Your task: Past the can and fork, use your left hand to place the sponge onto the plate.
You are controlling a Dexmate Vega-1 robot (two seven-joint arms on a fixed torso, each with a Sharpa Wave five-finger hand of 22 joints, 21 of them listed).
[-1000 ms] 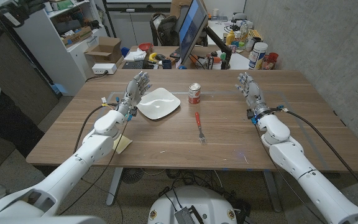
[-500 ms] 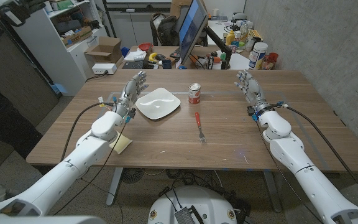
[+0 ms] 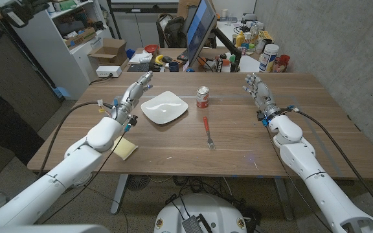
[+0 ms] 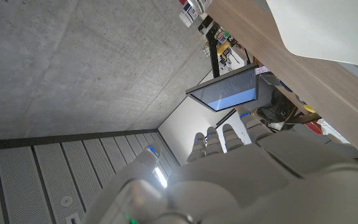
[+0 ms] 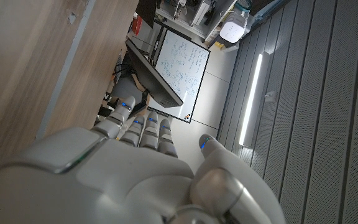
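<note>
So at this point my left hand [image 3: 133, 94] was up off the table on the left side, just left of the white plate [image 3: 165, 107], fingers stretched out and apart toward the far edge, gripping nothing at all. The yellow sponge [image 3: 125, 149] was sitting on the wood near the front edge, on the near-left, right beside my left forearm and partly tucked under it from the head cam, well short of the plate. The plate itself was bare as far as I could see, sitting left of center. The can [image 3: 203, 97] stood upright just right of the plate, a bit toward the far side, and the fork [image 3: 208, 133] with its red handle lay nearer to me than the can, tines pointing my way, not touching either one. My right hand [image 3: 258, 90] was over on the right side of the table [image 3: 238, 155], also raised with fingers loose and spread, empty. From the left wrist cam I got the palm side of the left hand [image 4: 241, 168] with the fingers straight, the table edge and a chunk of the plate's [image 4: 328, 28] rim past it. The right wrist cam showed the palm side of the right hand [image 5: 135, 168], fingers extended side by side, with the monitor [image 3: 198, 29] behind the table past them.
</note>
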